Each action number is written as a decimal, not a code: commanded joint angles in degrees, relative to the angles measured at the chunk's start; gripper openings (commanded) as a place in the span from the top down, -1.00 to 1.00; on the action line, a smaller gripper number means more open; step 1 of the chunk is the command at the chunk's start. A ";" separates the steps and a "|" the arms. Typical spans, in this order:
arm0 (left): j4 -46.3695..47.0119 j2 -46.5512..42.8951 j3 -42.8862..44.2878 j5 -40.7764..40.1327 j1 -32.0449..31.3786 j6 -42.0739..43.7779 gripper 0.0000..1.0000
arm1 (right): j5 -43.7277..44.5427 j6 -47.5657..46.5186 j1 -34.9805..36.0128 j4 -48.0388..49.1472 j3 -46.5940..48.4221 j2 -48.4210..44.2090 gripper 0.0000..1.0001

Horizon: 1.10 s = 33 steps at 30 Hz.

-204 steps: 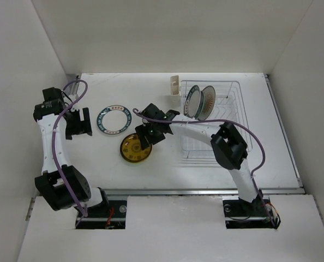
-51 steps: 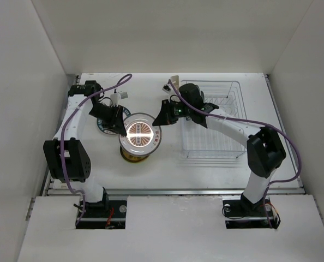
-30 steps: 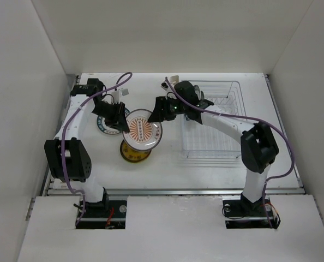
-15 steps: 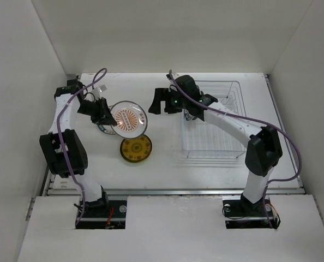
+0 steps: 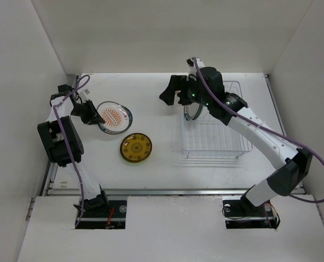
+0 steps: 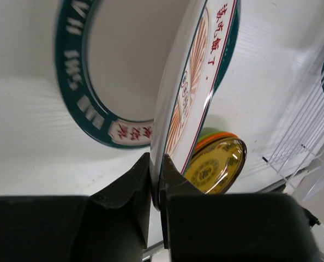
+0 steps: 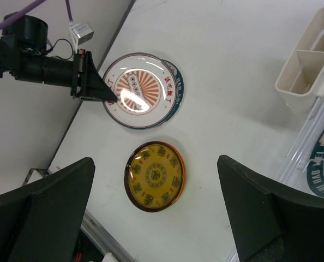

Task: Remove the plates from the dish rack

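White-and-orange plate (image 5: 114, 116) hangs tilted, pinched at its rim by the left hand (image 5: 94, 115), over the teal-rimmed plate (image 6: 80, 93) on the table (image 5: 151, 174); lowering and letting go should follow; the right hand (image 5: 173, 93), spread wide and holding nothing, hovers beside the rack (image 5: 222, 144), where a teal-green plate (image 5: 190, 111) stands waiting.

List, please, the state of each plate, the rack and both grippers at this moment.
left gripper: shut on the rim of the orange-centre plate.
orange-centre plate: held tilted over the teal-rimmed plate.
teal-rimmed plate: flat on the table, partly covered.
brown-yellow plate: flat on the table, apart from those two.
teal-green plate: standing in the dish rack.
dish rack: one plate seen in it.
right gripper: open, empty.
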 commanded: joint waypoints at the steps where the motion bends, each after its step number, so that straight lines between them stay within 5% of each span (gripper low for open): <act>1: 2.91 -0.18 1.34 -0.65 0.50 -1.97 1.00 | 2.42 -1.34 0.24 -2.17 -0.32 -2.31 -1.00; 5: 3.01 1.22 0.73 -0.13 1.03 -2.50 0.98 | 2.42 -1.34 0.24 -2.87 -2.33 -5.29 -1.00; 20: -4.90 1.75 0.56 -12.60 1.56 1.19 -0.22 | 2.42 -1.34 0.24 -3.40 -4.71 -9.52 -1.00; 33: -7.27 -4.74 0.55 -19.99 1.56 1.72 -0.44 | 8.12 -1.87 0.24 -7.44 -1.83 -10.57 -1.00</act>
